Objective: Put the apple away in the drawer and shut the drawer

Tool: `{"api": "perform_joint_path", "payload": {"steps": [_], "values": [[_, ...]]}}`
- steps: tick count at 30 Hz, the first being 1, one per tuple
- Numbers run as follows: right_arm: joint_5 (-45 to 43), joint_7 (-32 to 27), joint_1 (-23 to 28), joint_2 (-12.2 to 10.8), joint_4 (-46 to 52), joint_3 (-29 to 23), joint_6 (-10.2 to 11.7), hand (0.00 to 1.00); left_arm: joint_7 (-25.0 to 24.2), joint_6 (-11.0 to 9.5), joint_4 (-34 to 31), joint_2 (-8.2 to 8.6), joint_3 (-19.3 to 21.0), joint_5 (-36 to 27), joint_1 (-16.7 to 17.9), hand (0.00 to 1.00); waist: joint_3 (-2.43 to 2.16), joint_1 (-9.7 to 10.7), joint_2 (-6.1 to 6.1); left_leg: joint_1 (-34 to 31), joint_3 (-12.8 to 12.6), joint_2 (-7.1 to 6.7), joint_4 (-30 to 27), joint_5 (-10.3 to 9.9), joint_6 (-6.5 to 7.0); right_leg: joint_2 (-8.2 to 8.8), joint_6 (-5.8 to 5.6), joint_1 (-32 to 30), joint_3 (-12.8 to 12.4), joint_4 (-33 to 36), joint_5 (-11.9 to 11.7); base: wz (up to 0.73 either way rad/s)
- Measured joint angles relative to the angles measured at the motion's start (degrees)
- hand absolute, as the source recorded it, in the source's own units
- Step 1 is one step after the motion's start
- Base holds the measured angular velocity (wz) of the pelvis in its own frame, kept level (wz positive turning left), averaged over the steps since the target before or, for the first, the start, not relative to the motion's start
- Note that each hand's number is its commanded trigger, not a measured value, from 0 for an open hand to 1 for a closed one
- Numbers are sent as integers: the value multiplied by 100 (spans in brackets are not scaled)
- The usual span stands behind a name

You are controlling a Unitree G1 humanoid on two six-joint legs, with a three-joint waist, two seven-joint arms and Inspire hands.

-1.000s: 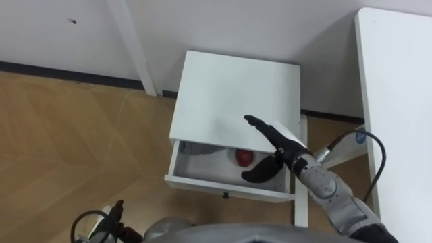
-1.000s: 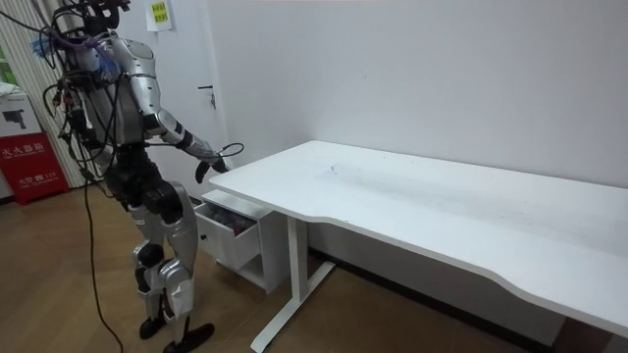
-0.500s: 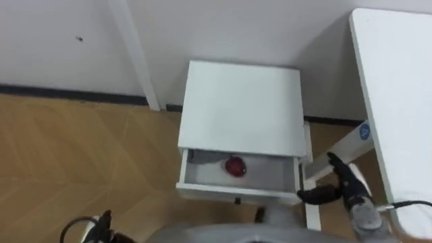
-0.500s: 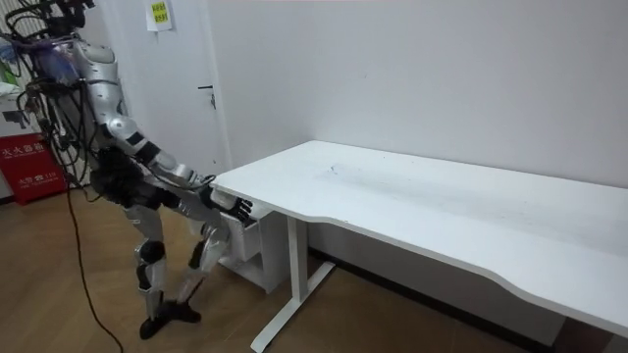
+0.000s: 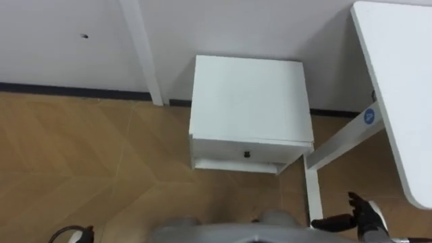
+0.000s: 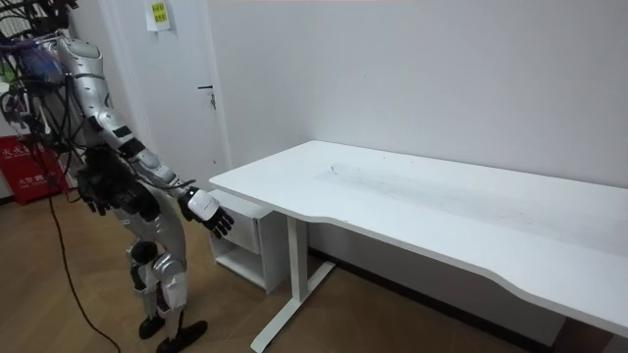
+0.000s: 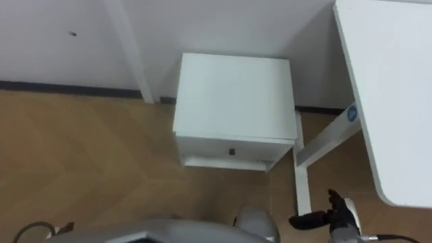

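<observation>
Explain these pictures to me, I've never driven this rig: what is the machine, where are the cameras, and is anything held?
It is a humanoid robot on two legs, with two arms ending in fingered hands. Two pictures come from the eyes in its head, looking down; the third comes from a camera standing in the room. It stands before a white cabinet beside the white desk. Nothing lies on the cabinet's top, and its drawer is shut, hiding what is inside. The right hand hangs low by the desk leg, fingers open, holding nothing. The left hand is at its hip.
</observation>
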State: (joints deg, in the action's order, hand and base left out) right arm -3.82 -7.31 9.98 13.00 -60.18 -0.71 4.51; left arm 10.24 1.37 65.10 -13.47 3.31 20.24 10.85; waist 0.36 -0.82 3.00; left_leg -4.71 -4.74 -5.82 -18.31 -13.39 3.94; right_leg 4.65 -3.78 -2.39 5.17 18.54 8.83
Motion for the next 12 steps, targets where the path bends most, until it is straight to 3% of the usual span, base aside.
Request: {"api": "perform_joint_path", "payload": {"steps": [1, 4, 6, 8, 10, 12], "values": [[-4, 1, 4, -41, -3, -2, 58, 0, 49, 1, 0, -3, 1, 0, 8, 0, -16, 8, 89, 67, 6, 1, 37, 0, 0, -27, 13, 225, 2, -329, -12, 0], [-2, -7, -34, -44, -228, -63, 217, 0, 60, -21, -5, 14, -12, 0, -10, 0, -31, 58, 167, 266, 35, 13, 169, -5, -1, -116, 53, 621, 75, -799, -45, 3], [-8, -1, -114, -62, -403, -55, 228, 0, 92, -28, -63, 15, -20, 5, -24, 0, -32, 72, 152, 312, 35, 14, 285, 16, 35, -134, 53, 674, 110, -920, -49, -6], [-3, 10, -103, -100, -506, -56, 227, 0, 92, -50, -108, 20, -20, 9, -16, 0, -33, 99, 104, 338, 44, 26, 389, 88, 160, -159, 55, 727, 149, -1005, -46, 0], [13, 15, -108, -122, -559, -55, 226, 0, 92, -54, -114, 52, -17, 16, -61, 0, -11, 124, 18, 423, 44, 45, 596, 225, 423, -195, 89, 702, 147, -1021, -26, 0], [92, 20, -106, -151, -564, -56, 223, 0, 91, -57, -113, 87, 4, 14, -119, 0, -18, 112, -12, 440, 34, 59, 656, 234, 438, -213, 119, 691, 132, -1073, -8, -4]]}}
